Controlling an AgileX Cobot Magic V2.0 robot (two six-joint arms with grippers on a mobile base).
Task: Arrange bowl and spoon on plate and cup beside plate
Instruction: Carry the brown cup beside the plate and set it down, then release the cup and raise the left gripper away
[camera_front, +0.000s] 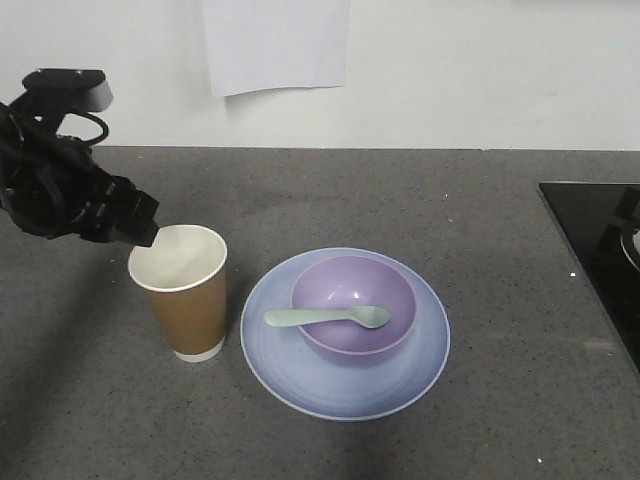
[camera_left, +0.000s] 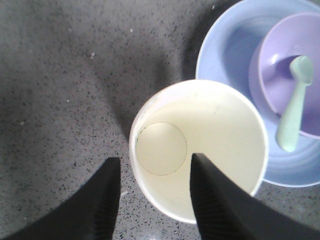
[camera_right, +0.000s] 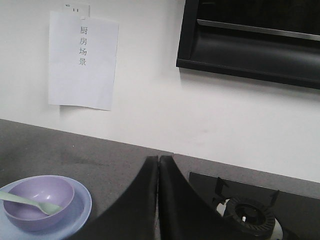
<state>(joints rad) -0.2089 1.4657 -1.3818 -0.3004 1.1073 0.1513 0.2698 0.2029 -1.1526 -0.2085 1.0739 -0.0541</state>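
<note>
The brown paper cup (camera_front: 185, 290) stands upright on the grey counter, just left of the pale blue plate (camera_front: 330, 395). On the plate sits the lavender bowl (camera_front: 355, 300), and the mint spoon (camera_front: 325, 318) lies across the bowl's rim with its scoop inside. My left gripper (camera_front: 145, 235) hovers at the cup's upper left rim. In the left wrist view this gripper (camera_left: 156, 159) is open, one finger outside the cup (camera_left: 200, 145) and the other over its white inside. My right gripper (camera_right: 159, 157) is shut on nothing, raised to the right of the plate (camera_right: 75, 215).
A black stove top (camera_front: 600, 240) with a burner (camera_right: 247, 215) takes up the counter's right side. A white paper sheet (camera_front: 275, 45) hangs on the back wall, and a black range hood (camera_right: 250, 40) is above the stove.
</note>
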